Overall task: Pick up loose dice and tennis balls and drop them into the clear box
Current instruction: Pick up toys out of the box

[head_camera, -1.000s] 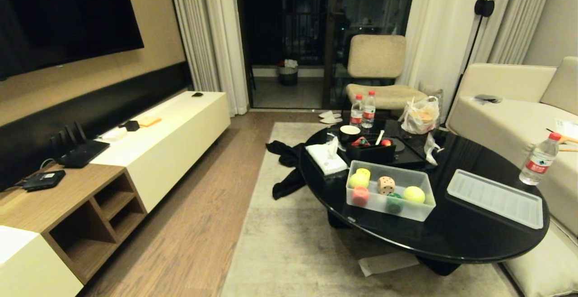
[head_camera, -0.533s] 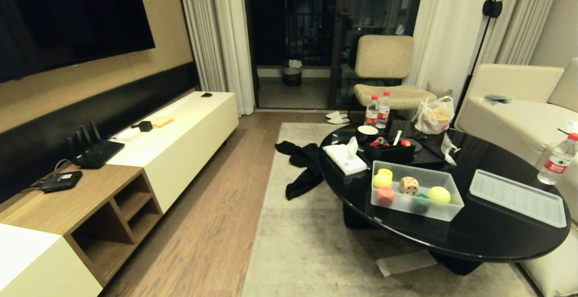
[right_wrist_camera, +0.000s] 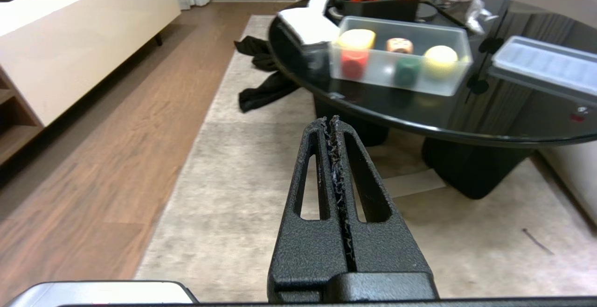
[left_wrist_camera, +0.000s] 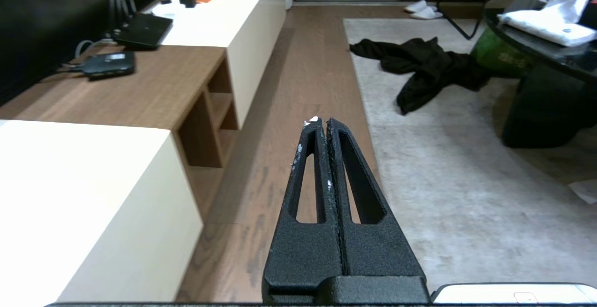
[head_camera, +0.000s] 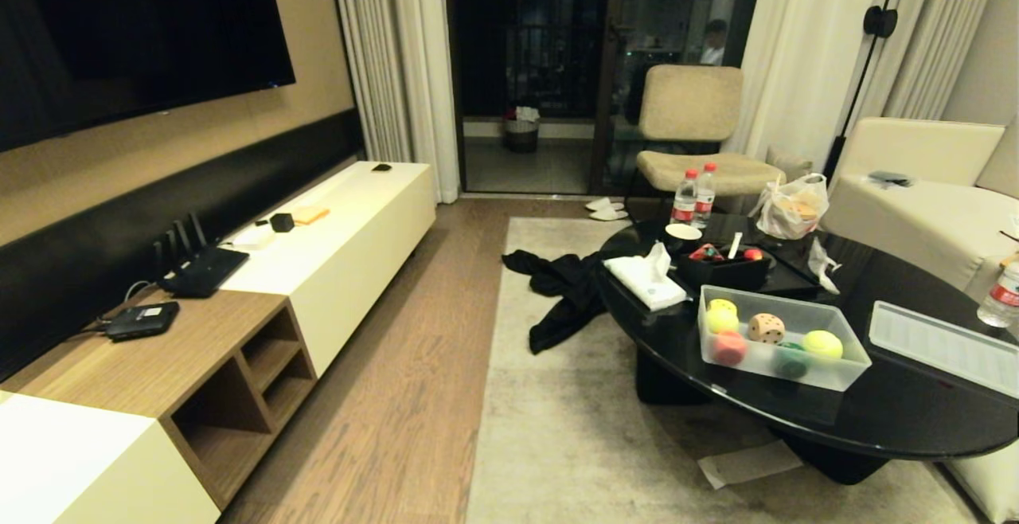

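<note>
Sitting near the black table's (head_camera: 796,420) front rim, the clear box (head_camera: 828,373) left bare rug (head_camera: 573,428) beyond; both grippers (left_wrist_camera: 322,121) (right_wrist_camera: 329,121) were pressed together, empty.

We see a round glossy black table (head_camera: 844,428) on a pale rug (head_camera: 573,444), crumpled black clothing (head_camera: 561,293) beside it, and a long cream-and-wood media cabinet (head_camera: 239,301) opposite.

Home living room: sofa (head_camera: 915,189), television (head_camera: 135,30), rug (head_camera: 573,428).
</note>
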{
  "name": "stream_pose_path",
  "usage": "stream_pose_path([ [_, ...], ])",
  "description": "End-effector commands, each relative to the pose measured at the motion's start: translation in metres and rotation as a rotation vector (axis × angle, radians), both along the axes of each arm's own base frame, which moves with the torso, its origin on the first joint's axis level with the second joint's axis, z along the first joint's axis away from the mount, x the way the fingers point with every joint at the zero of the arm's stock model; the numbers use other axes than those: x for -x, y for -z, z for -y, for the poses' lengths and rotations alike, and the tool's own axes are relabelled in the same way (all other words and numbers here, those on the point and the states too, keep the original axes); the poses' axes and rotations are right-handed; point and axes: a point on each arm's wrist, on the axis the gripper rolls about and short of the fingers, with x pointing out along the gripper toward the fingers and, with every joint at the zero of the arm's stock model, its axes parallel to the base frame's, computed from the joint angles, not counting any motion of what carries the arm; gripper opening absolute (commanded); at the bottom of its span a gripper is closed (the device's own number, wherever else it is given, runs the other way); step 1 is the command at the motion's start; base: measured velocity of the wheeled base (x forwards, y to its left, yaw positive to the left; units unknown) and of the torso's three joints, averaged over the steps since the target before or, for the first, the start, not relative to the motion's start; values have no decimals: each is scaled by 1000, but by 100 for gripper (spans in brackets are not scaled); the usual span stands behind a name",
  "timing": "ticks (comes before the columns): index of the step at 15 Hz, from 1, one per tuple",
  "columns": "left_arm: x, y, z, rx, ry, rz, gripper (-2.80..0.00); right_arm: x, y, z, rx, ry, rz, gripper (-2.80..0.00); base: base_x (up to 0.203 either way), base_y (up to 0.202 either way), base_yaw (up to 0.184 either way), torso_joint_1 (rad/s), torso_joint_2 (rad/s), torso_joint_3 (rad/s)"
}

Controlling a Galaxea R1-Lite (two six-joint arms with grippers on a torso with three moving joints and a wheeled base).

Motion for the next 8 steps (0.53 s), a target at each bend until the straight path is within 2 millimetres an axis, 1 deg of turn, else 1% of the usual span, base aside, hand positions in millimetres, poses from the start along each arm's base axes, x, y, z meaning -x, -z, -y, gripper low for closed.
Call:
stream_pose_path([
  [1,0,0,0,0,1,-2,-280,0,0,0,0,0,-3,-280,0,233,-24,1,-4,2],
  [8,0,0,0,-1,0,-2,-280,0,0,0,0,0,-2,-280,0,196,-10,2,2,2],
])
